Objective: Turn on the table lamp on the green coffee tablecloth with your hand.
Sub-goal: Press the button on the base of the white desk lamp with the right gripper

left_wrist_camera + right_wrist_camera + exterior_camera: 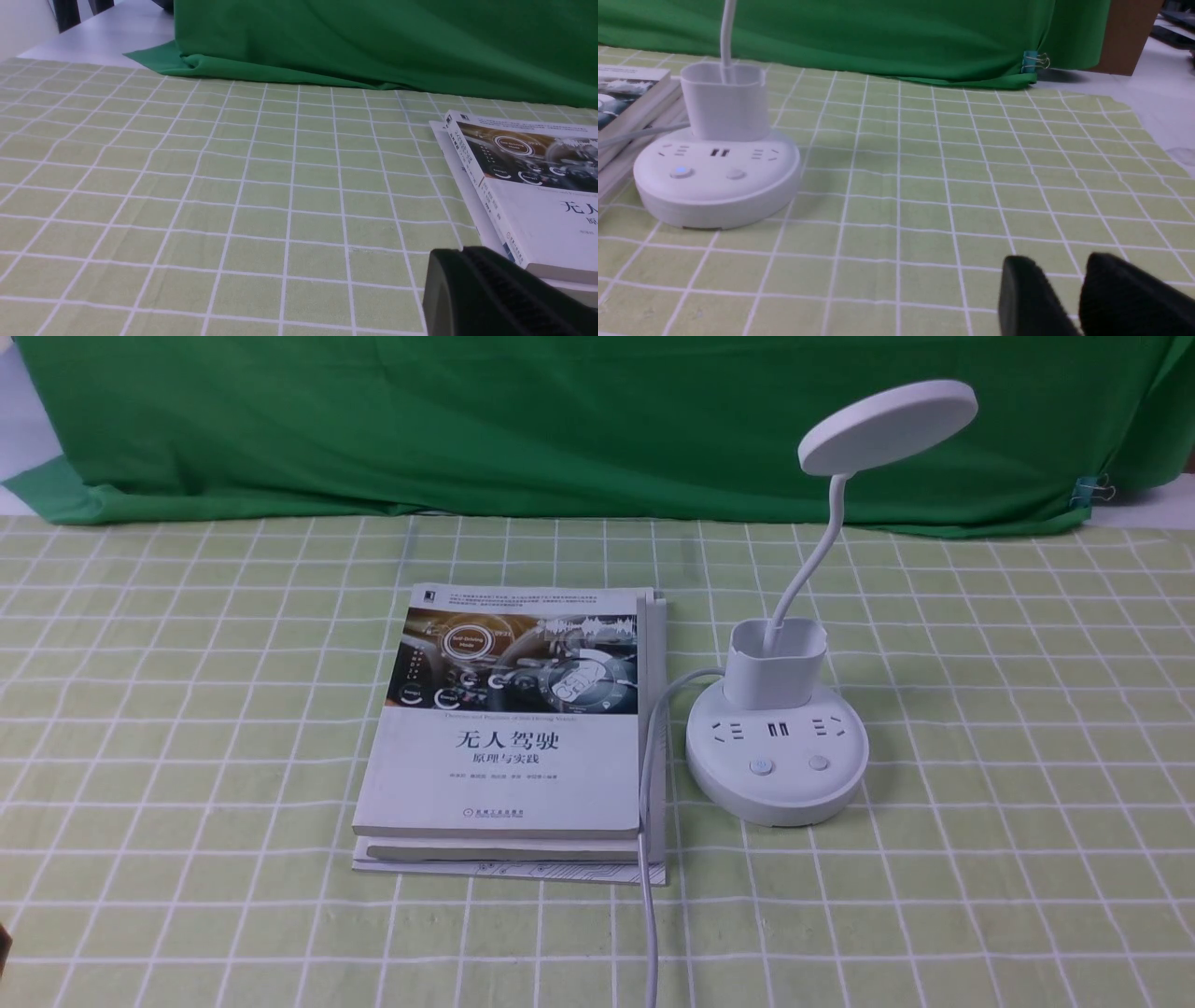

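The table lamp [775, 663] stands right of centre in the front view, on the green coffee tablecloth [980, 709] that covers the table. Its disc head [887, 427] sits at the upper right of that frame and appears unlit. The round base carries two buttons on its near face: the left button [761, 766] shows a faint blue glow in the right wrist view, and the right button [819, 763] is plain. A white cable [647, 896] runs from the base to the lower edge of the frame, alongside a stack of books [513, 728] just beside the lamp. Neither arm can be made out in the front view. In its wrist view the right hand [1059, 268] is released, its two black fingers apart with only cloth between them, well apart from the lamp base [717, 177]. The left hand [495, 294] shows only a single dark pad near the book corner; it is clenched. Assessment: the task is at the approach step, with no button pressed yet. The next move calls for bringing the right hand over the base and lowering one fingertip squarely onto a button, clear of the cup holder and cable. Which button drives the light cannot be determined.
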